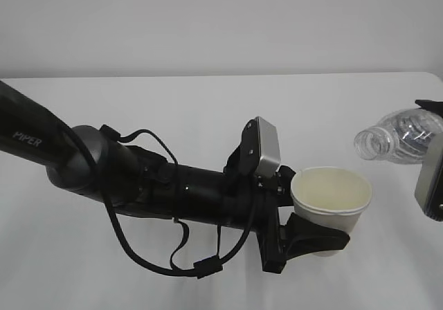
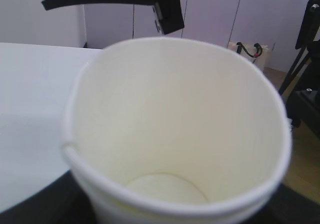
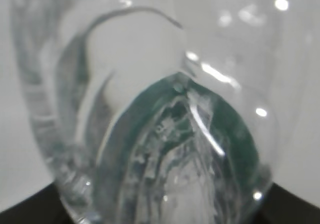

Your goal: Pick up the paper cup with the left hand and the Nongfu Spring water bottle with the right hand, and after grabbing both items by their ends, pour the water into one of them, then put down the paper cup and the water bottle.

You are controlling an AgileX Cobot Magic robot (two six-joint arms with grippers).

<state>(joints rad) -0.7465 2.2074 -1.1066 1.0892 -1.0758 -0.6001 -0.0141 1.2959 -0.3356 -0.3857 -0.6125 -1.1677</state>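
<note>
Cup [image 1: 331, 198] upright above table [image 1: 208, 116], pinched low by left gripper [image 1: 315, 235]; inside looks empty in left wrist view. Bottle [image 1: 398, 135] tipped, open mouth toward cup, just up-right of rim, clamped in right gripper [image 1: 430, 178]. Right wrist view: bottle close, blurred; water not discernible.

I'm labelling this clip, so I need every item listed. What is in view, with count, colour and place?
paper cup: one, white with cream inside, upright, held over the table on the right of centre; looks empty in the left wrist view.
water bottle: one, clear plastic, tipped with its open mouth toward the cup, at the right edge.
table: one, white, under everything.
bag: one, pale with dark handles, on the floor beyond the table.
left gripper: black, closed on the cup's lower body.
right gripper: grey box showing, holding the bottle's far end.
</note>
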